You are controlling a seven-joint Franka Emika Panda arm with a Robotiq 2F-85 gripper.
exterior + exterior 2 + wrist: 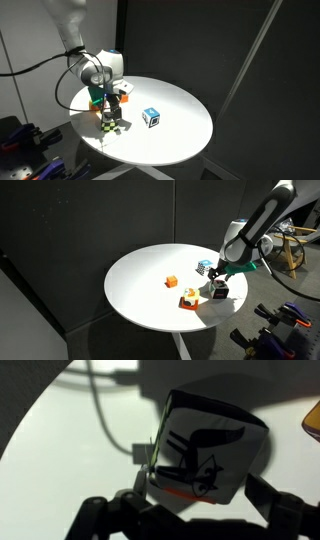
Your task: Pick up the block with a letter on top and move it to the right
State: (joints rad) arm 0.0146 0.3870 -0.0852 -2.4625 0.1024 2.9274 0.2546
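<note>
The robot's dark claw (195, 502) is open at the white cube with bold black markings (205, 455). In the wrist view the cube sits squarely between the two fingers (100, 520), one to each side, and its marked white face fills the middle of the picture.

In an exterior view the claw (112, 120) points straight down near the rim of the round white table (180, 135), with the cube (112, 126) at its tips, showing yellow-green touches. The cube rests on the table.

A blue-and-white cube (151, 117) lies near it, apart from the claw. In an exterior view a yellow-and-red cube (189, 300) lies just beside the claw (220, 287), and a small orange cube (171, 281) sits further toward the table's middle.
</note>
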